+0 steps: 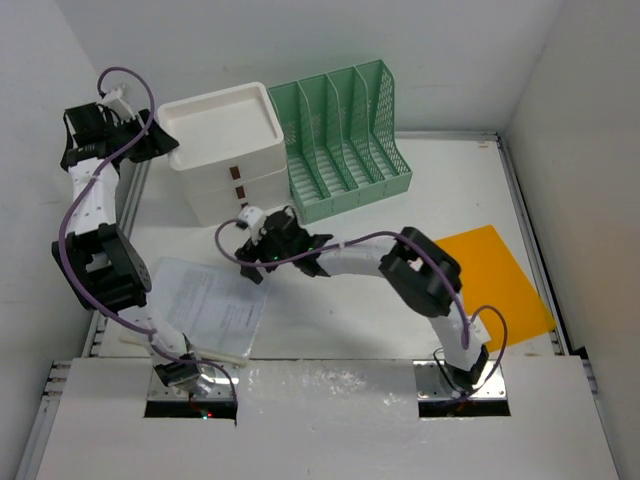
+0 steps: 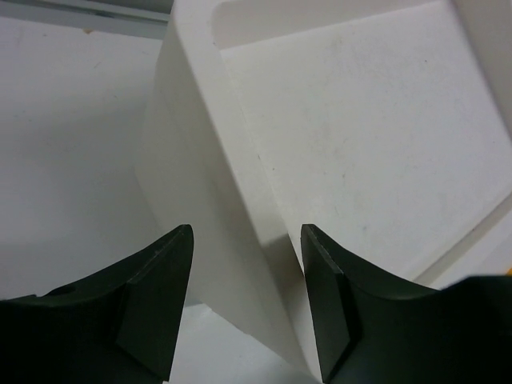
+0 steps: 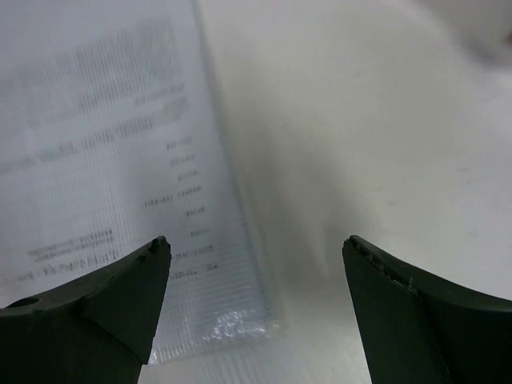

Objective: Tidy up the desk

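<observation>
Early days on the desk [image 1: 450, 190] ahead of both arms: papers [image 1: 215, 305] by its left edge and a folder [image 1: 495, 280] by its right lie unfiled, right gripper [image 3: 256, 244] spread over the papers' edge, left gripper [image 2: 246, 232] parted astride the box [image 1: 220, 125] rim, far-left corner.

The desk [image 1: 440, 190] is white. The drawer box [image 1: 220, 130] is white with brown handles, the mesh file rack [image 1: 345, 140] pale green, the flat sheet [image 1: 495, 280] orange. The blurred paper [image 1: 210, 305] seems white with grey print.
</observation>
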Robot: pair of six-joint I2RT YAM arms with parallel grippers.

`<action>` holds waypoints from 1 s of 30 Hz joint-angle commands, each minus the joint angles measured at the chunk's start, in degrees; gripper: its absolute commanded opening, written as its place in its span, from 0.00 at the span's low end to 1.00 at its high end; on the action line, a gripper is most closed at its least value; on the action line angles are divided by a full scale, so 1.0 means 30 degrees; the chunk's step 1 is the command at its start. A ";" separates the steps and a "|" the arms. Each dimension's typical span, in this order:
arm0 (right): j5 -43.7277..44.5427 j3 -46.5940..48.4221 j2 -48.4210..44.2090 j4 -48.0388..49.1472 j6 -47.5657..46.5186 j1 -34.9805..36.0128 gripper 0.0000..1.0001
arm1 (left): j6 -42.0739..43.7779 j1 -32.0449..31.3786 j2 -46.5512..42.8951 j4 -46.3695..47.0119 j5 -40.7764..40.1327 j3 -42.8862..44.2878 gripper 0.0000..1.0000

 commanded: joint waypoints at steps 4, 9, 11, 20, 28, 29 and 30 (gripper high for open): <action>0.0142 0.3294 0.3019 -0.6425 -0.1179 0.1286 0.86 | 0.2976 -0.0015 -0.3373 -0.1949 -0.0990 0.0492 0.54; -0.0004 0.2417 0.3195 -0.7128 -0.1147 0.1461 0.80 | 0.5613 -0.0044 -0.4810 -0.4699 -0.0469 0.0230 0.54; 0.0026 0.2385 0.3312 -0.7798 -0.1469 0.1666 0.57 | 0.6784 -0.0044 -0.5046 -0.5551 0.0030 0.0141 0.54; -0.0535 -0.0950 0.0887 -0.5057 -0.2346 0.1726 0.00 | 1.6619 -0.0803 -0.5133 -1.3398 0.2905 0.0111 0.50; -0.1175 -0.5989 -0.5734 0.1331 -0.7441 0.1726 0.00 | 2.5969 -0.6393 -0.7618 -1.5841 0.0970 -0.6299 0.74; -0.0973 -0.6719 -0.6697 0.2266 -0.7678 0.1726 0.00 | 2.6529 -0.6662 -0.7827 -1.5172 0.1173 -0.7204 0.79; -0.0971 -0.6987 -0.7084 0.2478 -0.8203 0.1726 0.00 | 2.6709 -0.6984 -0.8119 -1.4701 0.1321 -0.7561 0.83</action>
